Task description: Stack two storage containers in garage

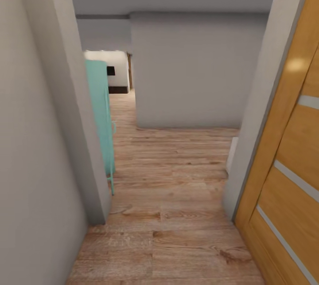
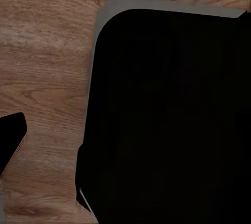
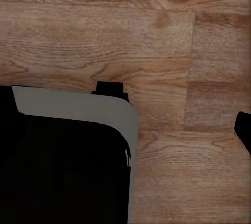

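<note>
The two storage containers are out of view, and so is the garage. I am in a hallway with a light wood plank floor (image 1: 177, 196). In the left wrist view one dark fingertip (image 2: 10, 143) of my left gripper sits at the picture's edge over the planks, with nothing held. The right wrist view has a dark fingertip (image 3: 243, 130) of my right gripper at the opposite edge, also holding nothing. Each finger stands far out to the side, so both grippers read as open.
My black base with its grey rim (image 2: 172, 119) (image 3: 73, 111) stands on the planks. A white wall corner (image 1: 75, 121) is close on the left, with a teal cabinet (image 1: 101, 116) behind it. A wooden door (image 1: 288, 165) is at the right. A white wall (image 1: 195, 72) blocks straight ahead; a passage (image 1: 119, 99) runs past its left side.
</note>
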Available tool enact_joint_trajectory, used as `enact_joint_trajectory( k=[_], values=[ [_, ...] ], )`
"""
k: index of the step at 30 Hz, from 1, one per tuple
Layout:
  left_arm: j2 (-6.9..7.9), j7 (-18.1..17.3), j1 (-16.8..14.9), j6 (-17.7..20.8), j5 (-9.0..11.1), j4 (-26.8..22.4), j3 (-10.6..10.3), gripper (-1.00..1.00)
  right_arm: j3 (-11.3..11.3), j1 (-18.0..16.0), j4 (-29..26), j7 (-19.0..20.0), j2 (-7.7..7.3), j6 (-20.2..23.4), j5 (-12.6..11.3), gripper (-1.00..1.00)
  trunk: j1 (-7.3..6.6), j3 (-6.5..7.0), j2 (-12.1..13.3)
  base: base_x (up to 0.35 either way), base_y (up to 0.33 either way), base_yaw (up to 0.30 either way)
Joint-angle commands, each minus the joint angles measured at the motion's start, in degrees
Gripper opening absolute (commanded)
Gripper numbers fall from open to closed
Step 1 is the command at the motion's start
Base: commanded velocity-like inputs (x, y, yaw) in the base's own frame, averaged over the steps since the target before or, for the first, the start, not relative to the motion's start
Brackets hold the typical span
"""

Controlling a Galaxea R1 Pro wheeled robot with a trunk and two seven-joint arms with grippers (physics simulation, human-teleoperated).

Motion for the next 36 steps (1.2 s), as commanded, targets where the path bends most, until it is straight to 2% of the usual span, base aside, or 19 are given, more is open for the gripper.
enact_joint_trajectory(
  k=[1, 36],
  values=[
    [-0.01, 0.07, -0.02, -0.06, 0.31, -0.02, 0.25, 1.0, 0.43, -0.06, 0.12, 0.03, -0.01, -0.27, -0.08, 1.0, 0.03, -0.05, -0.02, 0.324, 0.0, 0.0],
    [-0.18, 0.13, -0.02, -0.23, -0.39, -0.1, -0.05, 1.0, 0.47, -0.06, 0.11, 0.03, -0.01, -0.27, -0.08, 1.0, 0.03, -0.05, -0.02, 0.325, 0.0, 0.0]
  ],
)
